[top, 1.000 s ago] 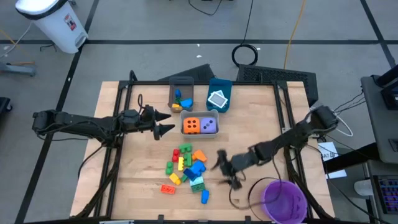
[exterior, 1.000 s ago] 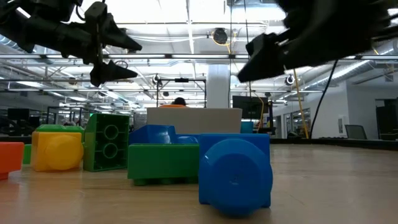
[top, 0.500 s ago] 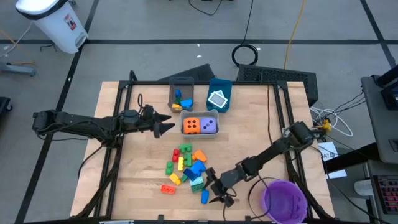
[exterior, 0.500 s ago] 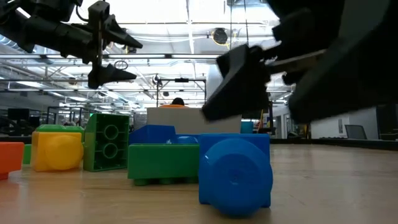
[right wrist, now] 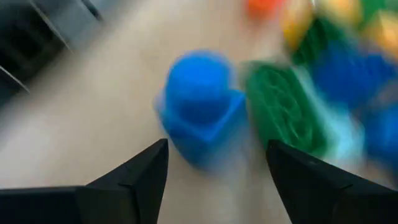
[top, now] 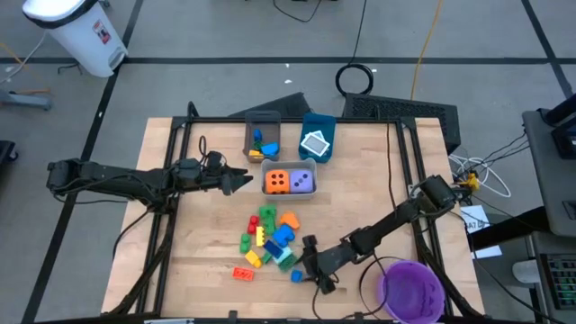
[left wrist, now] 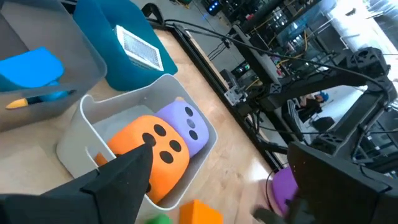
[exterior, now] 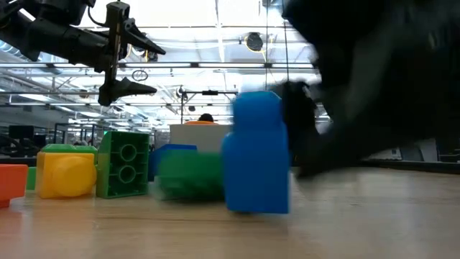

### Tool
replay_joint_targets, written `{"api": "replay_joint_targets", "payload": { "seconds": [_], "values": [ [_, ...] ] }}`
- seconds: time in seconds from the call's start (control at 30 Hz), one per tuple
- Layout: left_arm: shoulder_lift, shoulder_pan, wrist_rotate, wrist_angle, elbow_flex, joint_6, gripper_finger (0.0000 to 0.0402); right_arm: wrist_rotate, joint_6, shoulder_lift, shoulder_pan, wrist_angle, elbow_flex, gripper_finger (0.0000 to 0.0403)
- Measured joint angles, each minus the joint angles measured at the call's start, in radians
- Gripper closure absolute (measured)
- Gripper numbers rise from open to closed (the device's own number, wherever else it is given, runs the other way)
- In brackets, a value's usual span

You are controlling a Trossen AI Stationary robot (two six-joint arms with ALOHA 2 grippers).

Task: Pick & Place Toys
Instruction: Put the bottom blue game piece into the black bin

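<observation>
A heap of small bricks in red, yellow, green, blue and orange lies at the table's middle near side. One blue brick stands upright on the wood, just right of the heap. My right gripper is low over the table with one open finger on either side of this brick. My left gripper hovers open at the left of a grey bin. That bin holds an orange die and a purple die. My right gripper comes at the blue brick slanting down from the table's right. In the low view one dark finger stands close against the brick's side. I cannot tell whether it touches. The brick stands on the table with its stud up.
A second grey bin with small bricks and a blue bin with a white-teal tile stand at the far edge. A round purple bowl sits at the near right corner, beside my right arm. Bare wood lies left of the heap.
My right gripper has come down and gone toward the table's near left, up to the blue brick. The brick has tipped from lying on its side to standing upright, and the green brick behind it has shifted. My left gripper has rolled about its own axis, staying in place.
</observation>
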Motion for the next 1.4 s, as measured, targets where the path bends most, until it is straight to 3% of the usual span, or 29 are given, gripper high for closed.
{"api": "replay_joint_targets", "payload": {
  "seconds": [0.17,0.43,0.87,1.03,1.27,1.4],
  "values": [
    [0.0,0.0,0.0,0.0,0.0,0.004,0.0016,0.102,0.092,-0.063,0.007,-0.107,-0.001,0.0164],
    [0.0,0.0,0.0,0.006,0.0,0.006,0.0021,0.099,0.104,-0.109,0.017,-0.129,-0.002,0.0173],
    [0.0,0.0,-0.001,0.007,0.0,0.055,0.0015,0.097,0.03,-0.045,0.016,-0.142,-0.002,0.0184],
    [0.0,0.0,-0.001,0.007,0.0,0.058,0.0017,0.093,0.008,-0.044,0.017,-0.138,-0.002,0.0218],
    [0.0,0.0,-0.001,0.007,0.0,0.064,0.0027,0.056,0.008,-0.044,0.017,-0.13,-0.002,0.0303],
    [0.0,0.0,-0.001,0.007,0.0,0.064,0.0023,0.039,0.004,-0.07,0.019,-0.149,-0.002,0.0305]
  ]
}}
